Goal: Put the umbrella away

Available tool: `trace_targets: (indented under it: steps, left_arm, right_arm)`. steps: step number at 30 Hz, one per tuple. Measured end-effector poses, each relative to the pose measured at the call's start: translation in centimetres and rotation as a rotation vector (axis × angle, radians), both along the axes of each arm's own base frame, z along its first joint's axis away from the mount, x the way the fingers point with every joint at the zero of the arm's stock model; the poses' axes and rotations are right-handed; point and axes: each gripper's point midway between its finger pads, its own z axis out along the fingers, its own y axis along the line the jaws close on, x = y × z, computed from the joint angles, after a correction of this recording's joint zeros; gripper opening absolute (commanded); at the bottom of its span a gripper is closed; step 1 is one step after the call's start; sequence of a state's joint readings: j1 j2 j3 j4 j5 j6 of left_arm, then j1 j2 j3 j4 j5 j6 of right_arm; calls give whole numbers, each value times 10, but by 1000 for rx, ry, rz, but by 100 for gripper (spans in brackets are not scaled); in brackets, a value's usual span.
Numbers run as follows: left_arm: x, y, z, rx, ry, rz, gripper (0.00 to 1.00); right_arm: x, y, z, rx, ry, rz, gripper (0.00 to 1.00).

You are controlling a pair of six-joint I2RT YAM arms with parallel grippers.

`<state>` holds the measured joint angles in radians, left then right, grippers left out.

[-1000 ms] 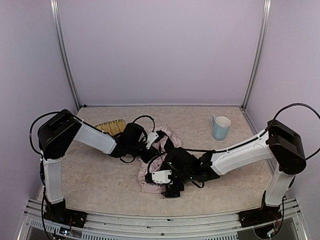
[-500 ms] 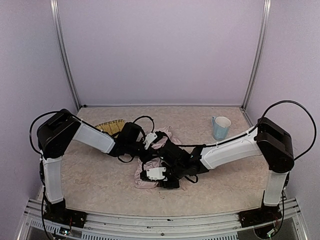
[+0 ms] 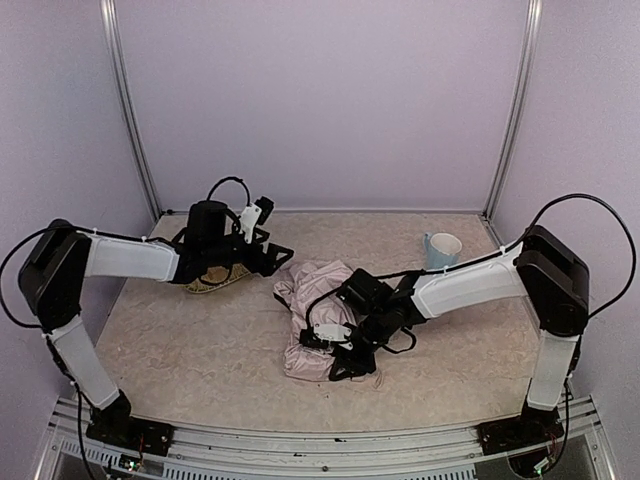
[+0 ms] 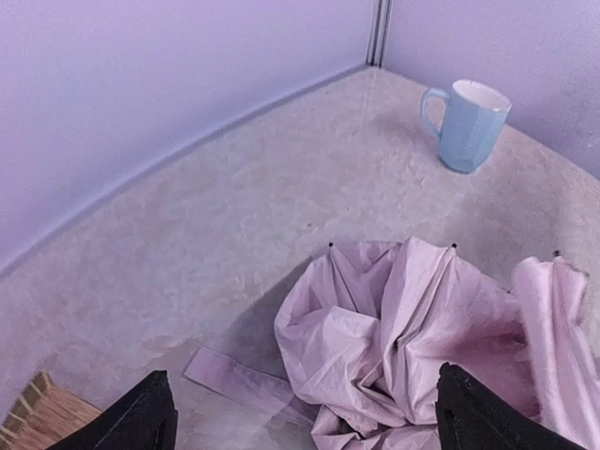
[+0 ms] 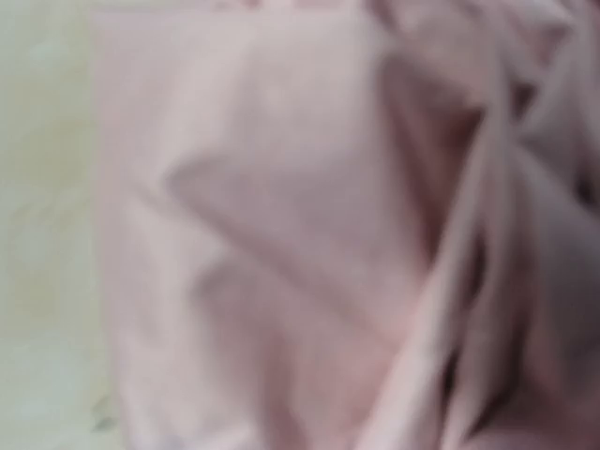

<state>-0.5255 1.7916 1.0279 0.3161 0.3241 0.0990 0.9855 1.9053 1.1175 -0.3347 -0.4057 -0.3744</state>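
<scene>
The umbrella (image 3: 318,285) lies collapsed and crumpled on the table (image 3: 170,350), a heap of pale pink fabric near the middle and a little toward my side, with thin ribs ending in small dark tips poking out of the folds. From the left wrist camera I see a flat band of the same pink fabric (image 4: 230,375) trailing off the heap onto the bare table. The right gripper (image 3: 338,364) is down on the near edge of the heap, touching the cloth; its own camera gives me only blurred pink fabric, so I cannot tell how its fingers stand or whether they have hold of anything. The left gripper (image 3: 278,258) hangs above the table just left of the umbrella, its fingers (image 4: 150,417) spread wide and holding nothing. Below that arm sits a woven tray (image 3: 213,278). A pale blue mug (image 3: 442,256) stands upright well to the right, toward the back corner.
</scene>
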Motion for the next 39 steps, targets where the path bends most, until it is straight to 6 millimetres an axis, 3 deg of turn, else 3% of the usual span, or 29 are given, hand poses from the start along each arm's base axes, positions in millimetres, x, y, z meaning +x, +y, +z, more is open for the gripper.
trace_targets:
  steps: [2,4,7,9,12,15,17,20,23,29,32,37,39]
  left_arm:
    - [-12,11,34,-40,-88,13,90]
    - [-44,18,63,-75,-188,-13,87]
    - [-101,14,75,-64,-294,-113,84]
    - [-146,-2,67,-23,-346,-231,84]
    - [-222,-35,34,68,-386,-474,89]
    - [-262,-55,0,160,-390,-615,93]
    - [-274,-64,-31,255,-392,-665,94]
    - [-272,-71,-82,427,-394,-688,94]
    - [-256,-73,-106,527,-404,-665,94]
    - [-222,-97,-106,555,-418,-605,90]
    - [-217,-98,-107,567,-410,-594,86]
    - [-210,-98,-112,580,-345,-596,56]
    - [-208,-97,-116,583,-296,-608,50]
  right_arm:
    - [-6,-8,1,-12,95,-12,22]
    - [-11,-15,2,-24,190,-26,24]
    - [-18,-22,3,-28,321,-31,24]
    - [-22,-24,2,-34,396,-33,23]
    - [-21,-22,1,-22,498,-39,22]
    - [-17,-23,1,0,572,-53,22]
    - [-16,-23,1,9,608,-57,22]
    - [-15,-23,1,17,653,-57,22]
    - [-16,-23,1,22,666,-53,22]
    - [-16,-25,2,33,666,-38,23]
    - [-16,-26,4,42,667,-29,26]
    - [-16,-30,5,42,636,-23,47]
    - [-14,-31,7,43,618,-30,57]
